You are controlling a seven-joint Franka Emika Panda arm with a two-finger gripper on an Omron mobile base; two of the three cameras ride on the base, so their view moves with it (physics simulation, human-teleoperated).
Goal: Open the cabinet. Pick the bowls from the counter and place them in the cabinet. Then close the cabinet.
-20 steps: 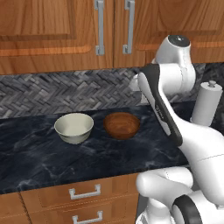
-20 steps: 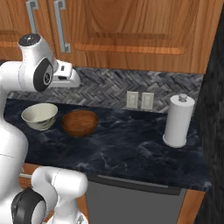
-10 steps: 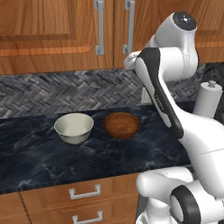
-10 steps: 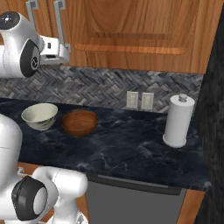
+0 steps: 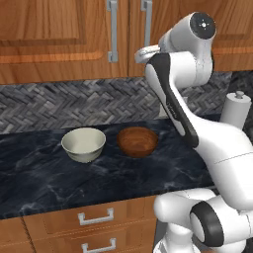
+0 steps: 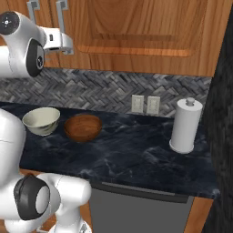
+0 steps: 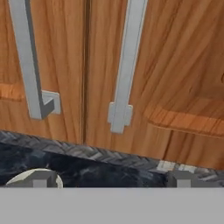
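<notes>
The cabinet (image 5: 64,39) is shut, its two brown doors meeting at a centre seam. In the hand view the right door's silver handle (image 7: 126,65) stands straight ahead, with the left door's handle (image 7: 28,57) beside it. My gripper (image 7: 109,179) is open, its fingertips (image 7: 181,178) wide apart and empty, just short of the handles' lower ends. From the base it hovers high at the doors (image 5: 144,52) (image 6: 63,43). On the black counter (image 5: 44,183) sit the cream bowl (image 5: 83,144) (image 6: 41,121) and the brown wooden bowl (image 5: 138,141) (image 6: 83,128), side by side below the gripper.
A white paper towel roll (image 6: 185,126) stands at the counter's right end, to the right of two wall outlets (image 6: 146,104). Wooden drawers (image 5: 94,222) run under the counter. A grey herringbone tiled wall (image 5: 59,104) sits between counter and cabinet.
The arm has lifted, carrying the gripper up from above the counter to the level of the cabinet handles. The bowls have not moved.
</notes>
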